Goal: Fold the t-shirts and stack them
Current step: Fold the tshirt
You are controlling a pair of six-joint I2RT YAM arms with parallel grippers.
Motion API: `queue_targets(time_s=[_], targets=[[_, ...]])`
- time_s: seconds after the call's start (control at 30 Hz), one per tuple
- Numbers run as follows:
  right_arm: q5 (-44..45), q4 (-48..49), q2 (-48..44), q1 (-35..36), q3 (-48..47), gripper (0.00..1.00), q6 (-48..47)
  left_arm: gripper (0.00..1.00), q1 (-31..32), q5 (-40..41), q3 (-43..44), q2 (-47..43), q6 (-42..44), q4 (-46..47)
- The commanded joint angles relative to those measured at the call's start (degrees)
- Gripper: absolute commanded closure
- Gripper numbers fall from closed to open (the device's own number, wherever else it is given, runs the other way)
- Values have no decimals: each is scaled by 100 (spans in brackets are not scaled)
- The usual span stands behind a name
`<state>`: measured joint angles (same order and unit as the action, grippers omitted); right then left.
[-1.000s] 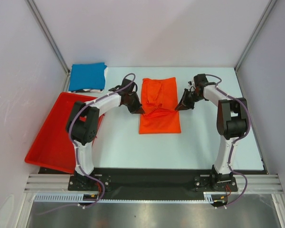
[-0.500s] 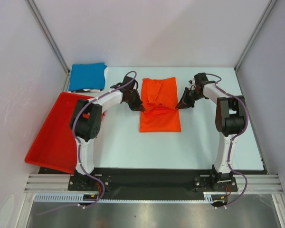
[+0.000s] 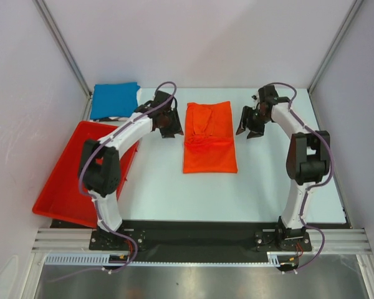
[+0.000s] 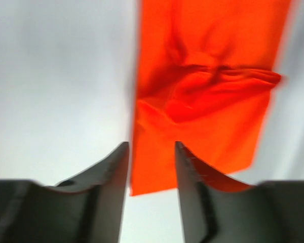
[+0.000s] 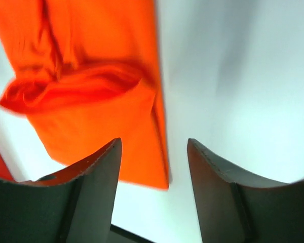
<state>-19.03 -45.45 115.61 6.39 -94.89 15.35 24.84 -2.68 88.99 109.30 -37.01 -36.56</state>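
**Asker:** What sat nearest the camera?

**Describer:** The two arm bases (image 3: 112, 237), bolted at the near edge of a pale flat table (image 3: 174, 193). On the near left lay a rigid red plastic tray (image 3: 59, 187), set at an angle, and the left arm rose past its inner rim.

**Asker:** And the shirt being worked on?

**Describer:** The bright orange fabric t-shirt (image 3: 209, 146) lay in the middle of the table. It was folded to a long rectangle running near to far. A rumpled ridge crossed it about halfway along, where the cloth seemed doubled over, so the fold looked only part done.

**Asker:** Where were the pincers?

**Describer:** One stood on each side of its far half. The left gripper (image 4: 151, 144) hung just beside the shirt's left edge with its two dark fingers spread and nothing between them. The right gripper (image 5: 153, 142) mirrored it off the right edge, its fingers likewise apart and empty. Each wrist camera looked down past its own fingers onto orange cloth and bare table. My guess is that they flanked the shirt for a two-handed fold, each arm taking one side so the cloth would travel evenly.

**Asker:** And farthest away?

**Describer:** The bright blue fabric t-shirt (image 3: 115, 99) was folded to a neat square at the far left corner. It lay beyond the tray and well apart from the orange one. It probably waited there as the top of the stack — nothing lay on it yet.
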Motion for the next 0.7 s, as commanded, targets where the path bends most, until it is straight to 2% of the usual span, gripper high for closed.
queue_targets(time_s=[0.0,0.03,0.07,0.1,0.13,0.17,0.23,0.33,0.47,0.67], targets=[[286,105,-898,581,654,46,45,58,424,-293,-651,-874,240,514],[312,255,-961,695,830,58,160,62,495,-451,-846,-910,134,709],[268,674,-1005,923,1250,63,300,71,635,-549,-1014,-910,64,1077],[137,913,-1049,1012,1410,68,406,74,688,-793,-1233,-867,-59,1237],[66,1089,-1032,1091,1543,81,685,77,732,-944,-1287,-788,-112,1369],[-47,1578,-1023,1197,1770,87,793,84,750,-1084,-1323,-596,-148,1484],[-277,2047,-919,1259,1974,96,1012,89,777,-1384,-1341,-454,-175,1844],[-400,2531,-638,1259,2045,100,1180,94,707,-1700,-1165,-85,-34,2152],[-707,3067,-259,1242,1931,100,1347,94,444,-2008,-910,346,71,2232],[-935,3287,373,1084,1395,100,1558,94,136,-2271,-576,926,212,2292]])
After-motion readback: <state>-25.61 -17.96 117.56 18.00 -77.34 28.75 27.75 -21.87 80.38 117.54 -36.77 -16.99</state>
